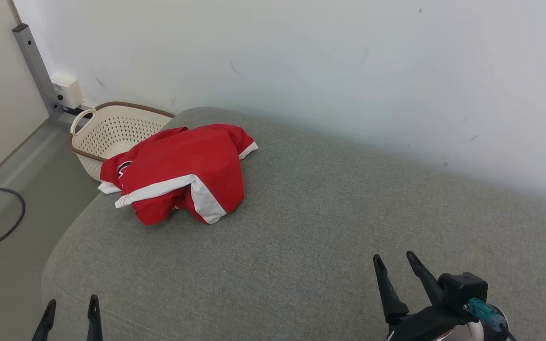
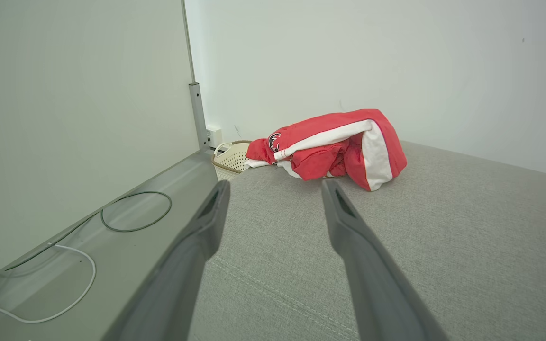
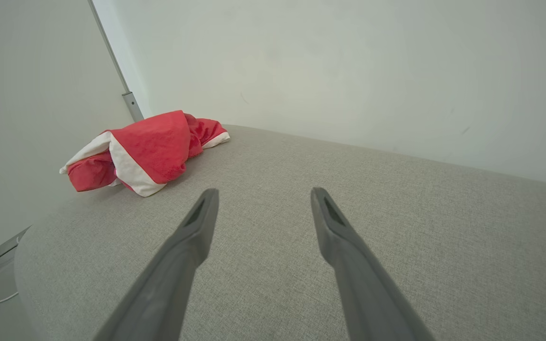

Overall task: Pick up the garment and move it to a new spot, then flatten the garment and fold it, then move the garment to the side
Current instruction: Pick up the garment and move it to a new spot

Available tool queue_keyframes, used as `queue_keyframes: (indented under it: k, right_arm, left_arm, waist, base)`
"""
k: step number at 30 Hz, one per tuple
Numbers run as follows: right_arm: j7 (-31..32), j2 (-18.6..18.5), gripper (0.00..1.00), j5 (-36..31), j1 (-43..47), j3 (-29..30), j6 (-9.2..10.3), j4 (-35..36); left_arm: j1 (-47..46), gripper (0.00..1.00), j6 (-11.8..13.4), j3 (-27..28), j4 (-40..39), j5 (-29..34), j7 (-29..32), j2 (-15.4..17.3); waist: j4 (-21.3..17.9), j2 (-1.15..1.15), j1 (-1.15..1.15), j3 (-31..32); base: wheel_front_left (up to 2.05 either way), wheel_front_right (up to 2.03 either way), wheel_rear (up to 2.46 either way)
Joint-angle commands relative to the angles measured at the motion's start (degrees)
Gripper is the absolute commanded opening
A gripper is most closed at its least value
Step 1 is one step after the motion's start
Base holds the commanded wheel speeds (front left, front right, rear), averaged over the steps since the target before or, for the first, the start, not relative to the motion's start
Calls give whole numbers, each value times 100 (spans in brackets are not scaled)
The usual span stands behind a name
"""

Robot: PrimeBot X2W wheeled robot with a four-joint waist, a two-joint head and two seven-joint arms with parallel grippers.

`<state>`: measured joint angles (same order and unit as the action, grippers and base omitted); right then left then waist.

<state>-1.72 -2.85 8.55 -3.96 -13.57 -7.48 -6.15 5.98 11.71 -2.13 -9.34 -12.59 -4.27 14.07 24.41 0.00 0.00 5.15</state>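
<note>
Your left gripper is released: its two dark fingers are spread wide with nothing between them. It's the same on the other side. Your right gripper has its fingers parted, and only bare grey weave shows in the gap. Both hang over the grey upholstered cushion, well apart from the laundry basket, and the right one is farther from it than the left.

Follow the line of your left fingers and you're aimed toward that basket. The garment lies in between. It's a red jersey with white bands and a dark crest, crumpled in a heap on the corner of the cushion just beside the basket. One red-and-white edge spills over the cushion's rounded edge on the basket's side; you can't tell from here whether it touches the rim. A white-trimmed sleeve pokes out on the side away from the basket.

The basket itself is cream and perforated, with a brown rim and a loop handle. It stands on the floor against the white wall. Right behind it are a white socket box and a grey metal post. On the floor, out from the basket toward you, a black cable curls in a loop. A white cable lies closer in, seen from the left wrist.
</note>
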Motion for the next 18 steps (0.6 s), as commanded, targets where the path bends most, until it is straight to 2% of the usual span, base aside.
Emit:
queue_keyframes:
  k: [1,9,18]
  right_arm:
    - [-29,-6,100,16,-7,-16,-2,0]
    - [1,-6,100,26,-53,-56,-2,-10]
    - [65,-5,100,-41,-146,-44,-2,22]
  left_arm:
    - [95,100,31,20,-33,-40,6,29]
    - [-13,100,1,-10,-70,-83,-26,60]
    - [-958,100,-264,6,-81,-249,-54,217]
  waist:
    - [4,0,0,-9]
    - [-135,0,0,-64]
    - [-395,0,0,-241]
  base:
    - [0,0,0]
    - [0,0,0]
    - [0,0,0]
